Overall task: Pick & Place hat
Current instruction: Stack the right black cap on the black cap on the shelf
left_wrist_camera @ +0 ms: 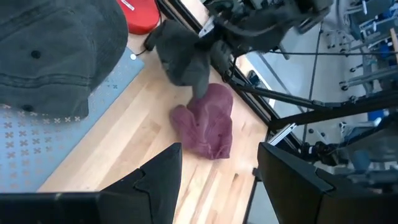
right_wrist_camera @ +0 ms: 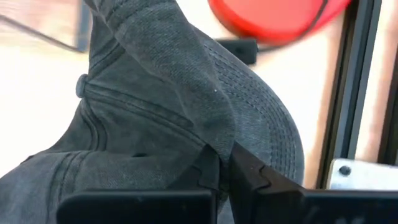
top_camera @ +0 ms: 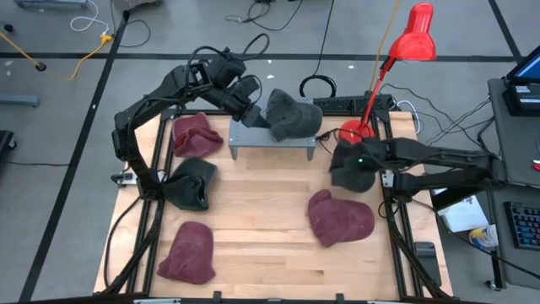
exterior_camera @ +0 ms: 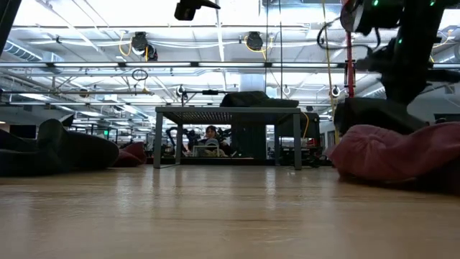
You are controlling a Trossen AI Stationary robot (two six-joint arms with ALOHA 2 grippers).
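Wooden counter [top_camera: 261, 211], scattered with maroon and dark hats around a grey stand [top_camera: 272, 139]. At three o'clock, right gripper [right_wrist_camera: 227, 163] pinching a dark grey hat [top_camera: 350, 173], jaws pressed onto a fold, already lifting it. At twelve o'clock, left gripper [top_camera: 256, 116] with jaws spread beside another grey hat [top_camera: 294, 116] resting on the stand.

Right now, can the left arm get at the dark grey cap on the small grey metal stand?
Probably yes: the left gripper is open beside the dark grey cap on the stand, nothing between them; the right gripper works elsewhere.

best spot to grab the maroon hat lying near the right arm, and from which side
Pinch a raised fold on the crown of the maroon hat, coming straight down from above: it sits domed on the table, crown up.
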